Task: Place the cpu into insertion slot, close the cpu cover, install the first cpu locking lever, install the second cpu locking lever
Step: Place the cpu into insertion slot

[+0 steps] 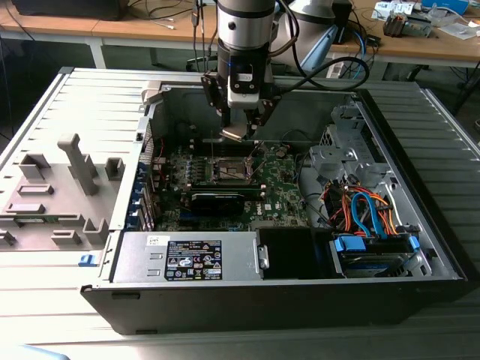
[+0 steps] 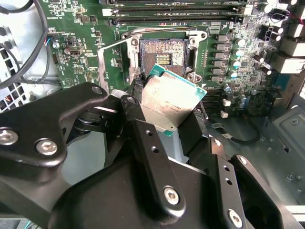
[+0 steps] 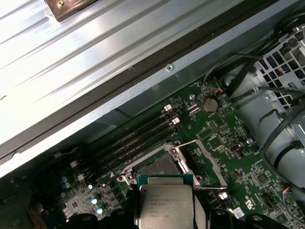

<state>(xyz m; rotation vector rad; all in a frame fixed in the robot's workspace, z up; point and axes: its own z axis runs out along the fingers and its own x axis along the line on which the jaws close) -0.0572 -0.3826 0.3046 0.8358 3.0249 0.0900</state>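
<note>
Gripper (image 2: 169,128) had its jaws pinched onto the cpu (image 2: 172,100) by its edges, hanging it above the insertion slot (image 2: 164,56), not seated yet. Past that, the cpu cover (image 2: 113,62) was flipped open, leaving the contacts exposed.

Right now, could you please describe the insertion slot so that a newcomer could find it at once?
Look inside the open computer case at the green motherboard. Beside the long black memory slots sits the insertion slot, just below the cpu held in the claw. Unlike its neighbours, it is a square with a brownish-gold contact field in a dark frame.
</note>
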